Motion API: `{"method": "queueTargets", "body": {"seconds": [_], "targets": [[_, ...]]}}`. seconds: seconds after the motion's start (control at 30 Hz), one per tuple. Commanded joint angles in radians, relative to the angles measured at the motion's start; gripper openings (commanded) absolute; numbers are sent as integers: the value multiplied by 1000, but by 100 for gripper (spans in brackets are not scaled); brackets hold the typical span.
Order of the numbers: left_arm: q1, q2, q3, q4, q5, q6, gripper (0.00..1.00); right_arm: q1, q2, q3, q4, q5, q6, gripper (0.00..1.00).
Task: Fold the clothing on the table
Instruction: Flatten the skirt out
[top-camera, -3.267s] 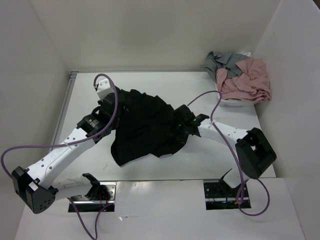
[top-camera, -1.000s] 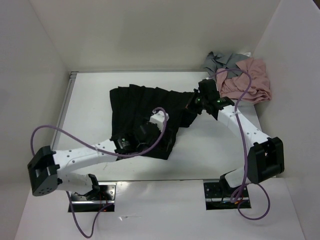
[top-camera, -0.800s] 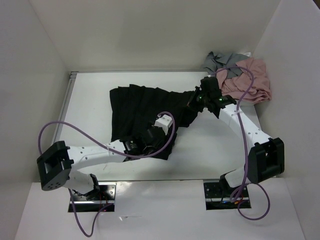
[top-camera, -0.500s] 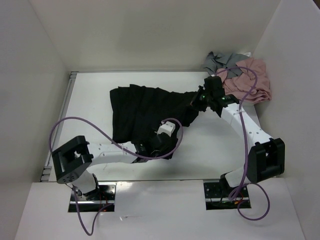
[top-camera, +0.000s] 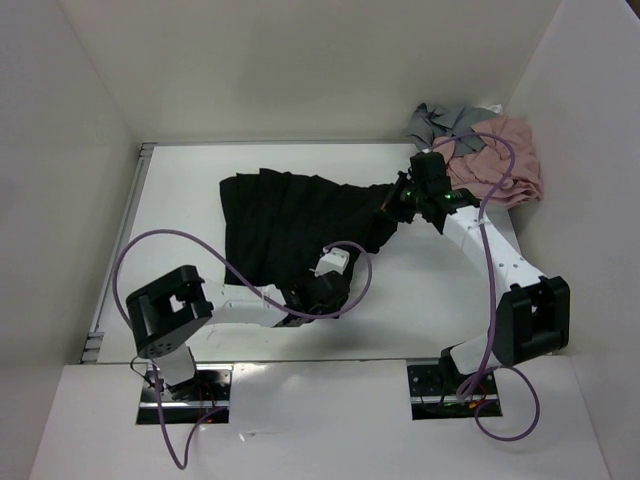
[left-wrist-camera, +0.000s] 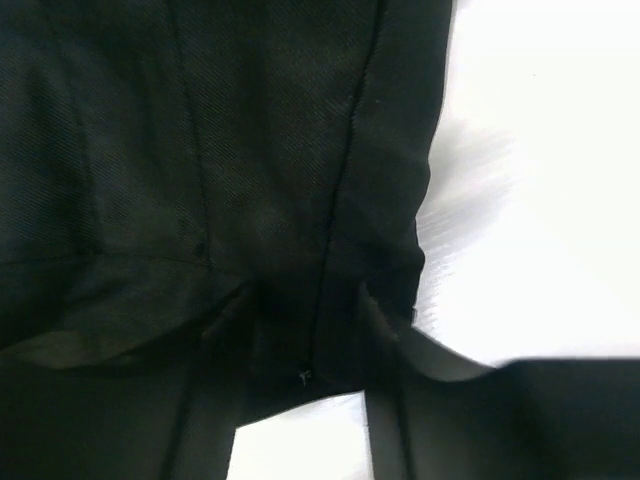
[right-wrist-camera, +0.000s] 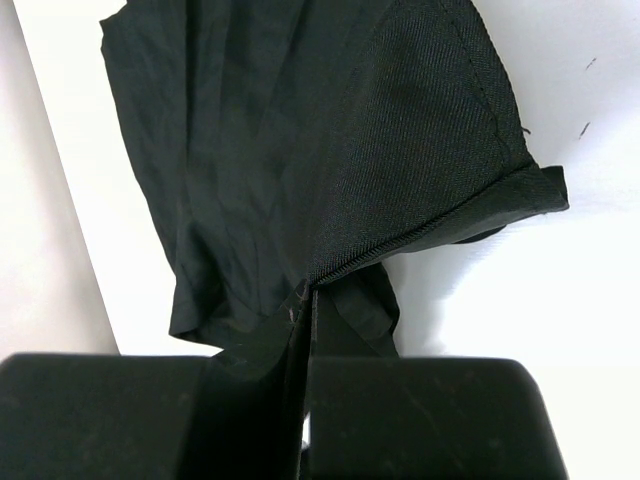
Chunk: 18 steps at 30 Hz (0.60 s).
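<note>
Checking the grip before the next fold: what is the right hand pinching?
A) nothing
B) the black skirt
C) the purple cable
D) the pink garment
B: the right wrist view shows the right hand shut on a seamed edge of the black skirt, while the pink garment lies apart at the far right.

top view looks down over the whole table (top-camera: 180, 200); both wrist views sit close on the clothing (left-wrist-camera: 200, 150).
</note>
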Motion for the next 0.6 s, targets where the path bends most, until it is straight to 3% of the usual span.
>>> {"method": "queueTargets", "body": {"seconds": [0.0, 0.3, 0.37, 0.43, 0.57], "targets": [[-2, 50, 22, 25, 9, -3, 47, -14, -29, 19, 3, -6, -19, 0], [-2, 79, 31, 34, 27, -13, 43, -23, -39, 10, 3, -16, -28, 0], [-2, 90, 40, 34, 38, -13, 28, -23, -39, 10, 3, -16, -28, 0], [-2, 102, 40, 24, 26, -13, 4, -23, -39, 10, 3, -16, -28, 0], [-2, 90, 51, 14, 26, -28, 0, -23, -39, 0, 3, -16, -28, 0]]}}
